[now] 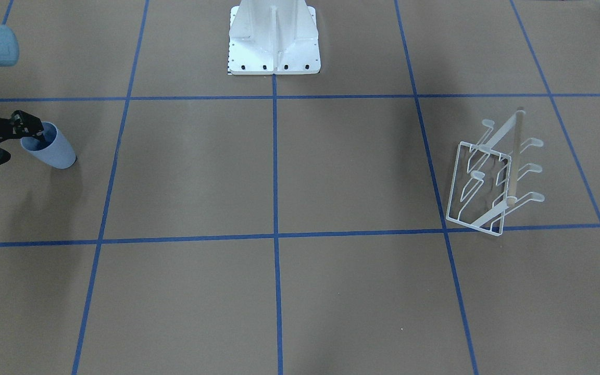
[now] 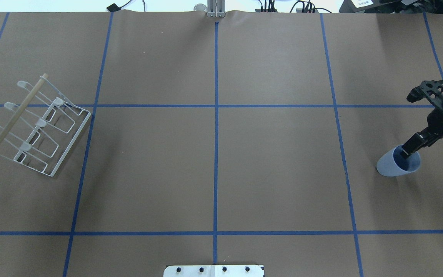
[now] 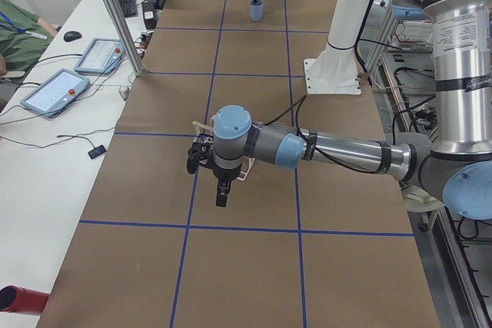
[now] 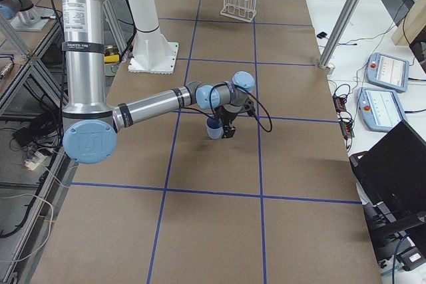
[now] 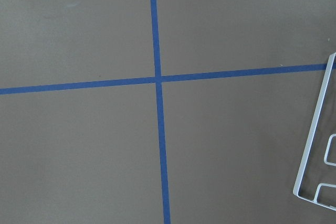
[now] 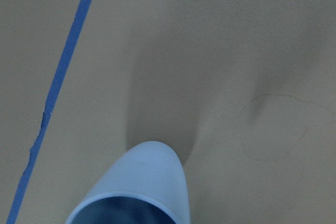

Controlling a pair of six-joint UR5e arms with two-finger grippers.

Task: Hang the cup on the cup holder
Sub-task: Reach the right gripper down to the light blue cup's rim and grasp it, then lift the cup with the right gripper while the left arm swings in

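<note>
Well, we find the cup (image 2: 388, 163) at the table's (image 2: 275, 173) right end in the overhead view, tilted so that its mouth faces up toward the right gripper (image 2: 405, 154). One black finger of that gripper reaches down inside the mouth. The other sits just outside the rim, so the gripper is wide open with the cup's wall between the fingers. The right wrist camera looks down along the cup's side to its narrow base, with a shadow on the brown surface just beyond it. The base touches the table.

The cup holder (image 2: 71, 143) stands well apart at the opposite end, prongs up, with no cup on it. The left gripper (image 3: 221, 190) hangs near it, and we cannot tell whether its fingers are apart or together.
</note>
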